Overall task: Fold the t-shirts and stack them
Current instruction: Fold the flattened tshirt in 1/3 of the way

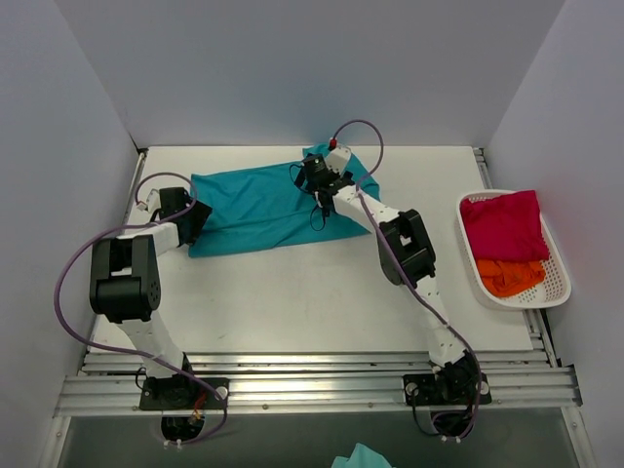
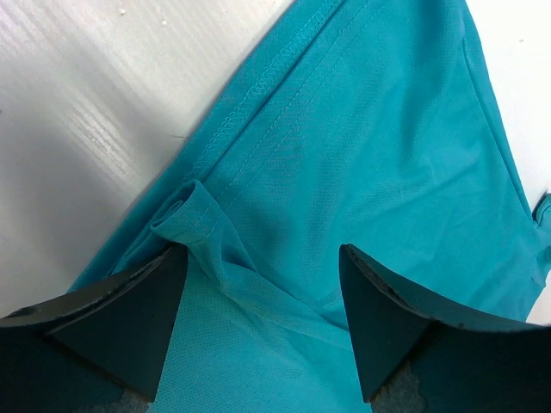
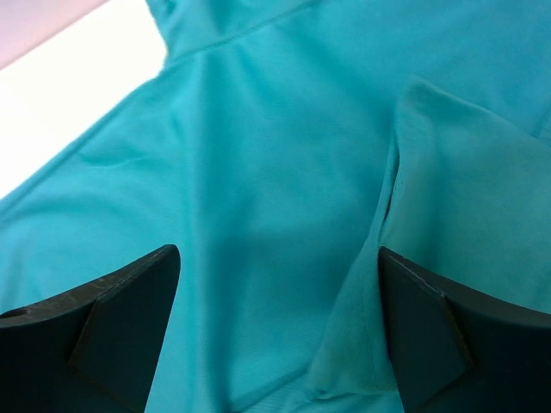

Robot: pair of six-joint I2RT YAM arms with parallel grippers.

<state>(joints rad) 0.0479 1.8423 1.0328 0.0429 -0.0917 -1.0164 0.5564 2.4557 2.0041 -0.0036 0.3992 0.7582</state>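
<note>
Teal short-sleeved cloth t-shirt (image 1: 258, 205) lies spread flat on the white desk (image 1: 292, 302), far side, left of centre. Left pincer (image 2: 261, 258) sits at the shirt's left edge, fingers spread, cloth under the gap. A bunched ridge of stitched hem (image 2: 194, 202) touches the left finger (image 2: 120, 327); can't tell from the wrist view whether the tips press into the fabric. Right pincer (image 3: 277, 254) is over the shirt's right part, also spread wide, nothing pinched. A turned-over flap of teal cloth (image 3: 448, 172) lies just beside its right finger (image 3: 448, 335). White slotted plastic basket (image 1: 561, 283) stands at the desk's right edge, well apart from the teal shirt. It holds the crimson-magenta t-shirt (image 1: 502, 224) at its far end and the orange t-shirt (image 1: 509, 276) at its near end, both crumpled.
</note>
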